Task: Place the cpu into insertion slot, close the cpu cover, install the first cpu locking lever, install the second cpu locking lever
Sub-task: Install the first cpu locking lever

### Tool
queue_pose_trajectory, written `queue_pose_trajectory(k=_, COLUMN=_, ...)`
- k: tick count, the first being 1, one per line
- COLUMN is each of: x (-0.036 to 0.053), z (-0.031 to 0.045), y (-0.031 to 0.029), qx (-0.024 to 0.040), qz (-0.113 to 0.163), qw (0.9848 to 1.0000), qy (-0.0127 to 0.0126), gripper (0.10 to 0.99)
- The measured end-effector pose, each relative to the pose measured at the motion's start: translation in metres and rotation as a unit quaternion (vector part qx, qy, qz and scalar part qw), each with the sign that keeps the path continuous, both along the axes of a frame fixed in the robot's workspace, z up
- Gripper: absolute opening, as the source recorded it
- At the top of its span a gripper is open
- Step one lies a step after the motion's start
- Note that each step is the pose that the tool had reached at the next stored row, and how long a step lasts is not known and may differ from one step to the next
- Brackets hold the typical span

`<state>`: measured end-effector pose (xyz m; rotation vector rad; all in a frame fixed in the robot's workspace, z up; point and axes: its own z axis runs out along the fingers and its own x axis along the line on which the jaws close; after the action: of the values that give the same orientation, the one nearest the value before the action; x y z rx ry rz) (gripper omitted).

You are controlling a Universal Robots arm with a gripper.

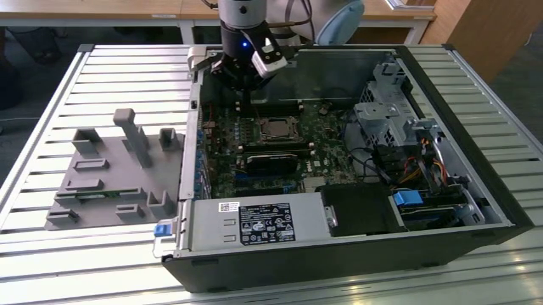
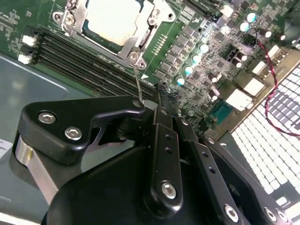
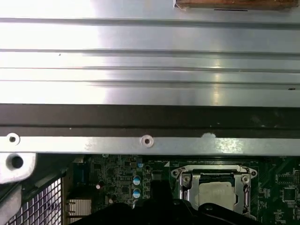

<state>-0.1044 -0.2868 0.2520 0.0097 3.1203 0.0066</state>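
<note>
The gripper [image 2: 149,104] has its fingers pressed together, seemingly pinching the free end of the locking lever [image 2: 137,82], a thin, springy, slippery wire best held near that tip. Beyond it, the cpu [image 2: 115,18] sits socketed under the cpu cover [image 2: 140,40].

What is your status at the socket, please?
Gripper at locking lever free end. Cpu seated, cpu cover down. No obstruction seen.

exterior view: high, looking down on open case [image 1: 357,264] | both wrist views: close, share cpu [image 2: 112,21] [image 3: 216,191]
</note>
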Motion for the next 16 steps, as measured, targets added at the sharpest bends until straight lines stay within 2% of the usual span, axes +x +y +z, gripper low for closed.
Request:
queue_pose_trajectory(k=6, x=0.0145, z=-0.0018, y=0.0002, qx=0.0000, qz=0.000, qw=1.0000, qy=0.0000, gripper=0.106)
queue_pose_trajectory(k=16, x=0.0484, z=-0.0063, y=0.0007, qx=0.0000, qz=0.000, qw=1.0000, qy=0.0001, gripper=0.106)
